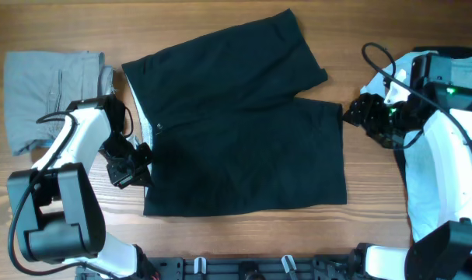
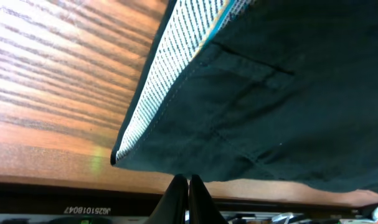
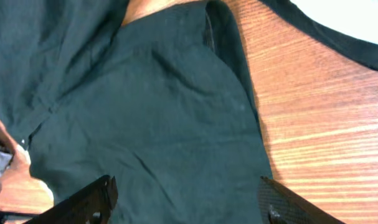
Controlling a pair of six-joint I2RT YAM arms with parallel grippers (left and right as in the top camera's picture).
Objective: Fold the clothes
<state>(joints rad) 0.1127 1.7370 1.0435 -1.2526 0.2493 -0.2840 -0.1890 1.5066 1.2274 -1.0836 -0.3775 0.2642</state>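
Dark shorts (image 1: 243, 132) lie spread flat on the wooden table, waist to the left, legs to the right. My left gripper (image 1: 136, 167) is at the waistband's lower left corner. In the left wrist view its fingers (image 2: 189, 186) are shut together with nothing between them, just off the edge of the shorts (image 2: 288, 93), whose striped inner lining (image 2: 170, 81) shows. My right gripper (image 1: 351, 114) is at the hem of the near leg. In the right wrist view its fingers (image 3: 189, 199) are wide open above the dark fabric (image 3: 145, 112).
A folded grey garment (image 1: 49, 93) lies at the far left of the table. A white cloth (image 1: 426, 194) lies under my right arm at the right edge and shows in the right wrist view (image 3: 350, 15). The table's front edge is close to the shorts.
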